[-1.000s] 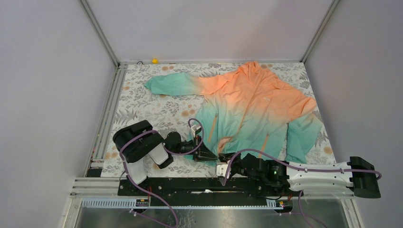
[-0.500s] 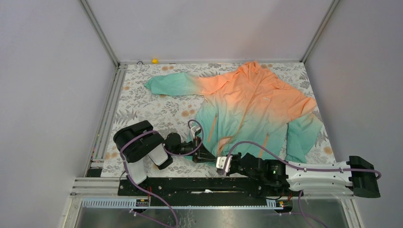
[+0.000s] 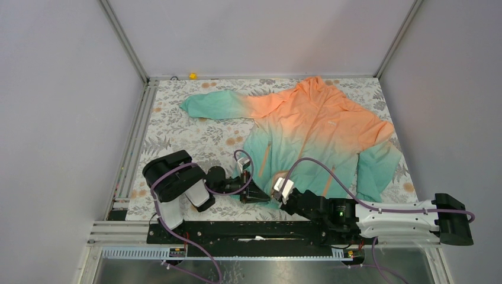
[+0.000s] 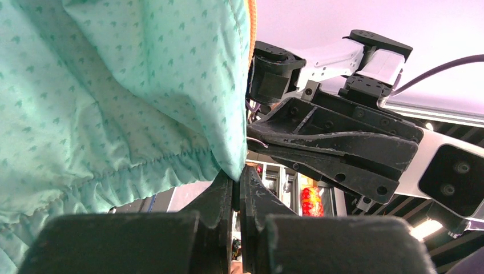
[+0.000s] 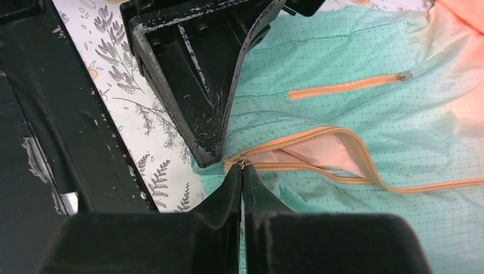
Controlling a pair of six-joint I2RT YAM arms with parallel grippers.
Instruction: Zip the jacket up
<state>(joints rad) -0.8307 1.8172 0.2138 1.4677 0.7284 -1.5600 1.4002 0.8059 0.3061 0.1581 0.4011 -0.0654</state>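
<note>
The right hand [image 5: 241,174] is clenched, its two fingertips pinched on the small metal zipper pull [image 5: 242,164] at the bottom end of the front zipper [image 5: 319,132]. I judge this is the grip needed to draw the slider along the teeth. Just beside it the left hand [image 4: 237,181] is clenched too, grasping a fold of the teal hem [image 4: 142,168] next to the zipper's base. That hold looks meant as an anchor, keeping the thin cloth taut so it does not bunch and ride along with the pull. Just past the pull the two orange tapes part in a loop that shows peach lining. Farther up they run close together, and I cannot tell whether they are meshed there. A pocket zip [image 5: 348,85] lies closed nearby on the teal panel. The jacket [image 3: 314,130] lies front up on the right half of the floral surface [image 3: 177,130], hem at the near edge where both hands meet and hood against the far edge. One sleeve reaches toward the far-left corner and the other is folded down along the right edge. Laid this way, the zipper line runs away from the arms, so a pull toward the far edge would close it. The zipping seems barely begun, and the loose lining beside the slider could snag.
</note>
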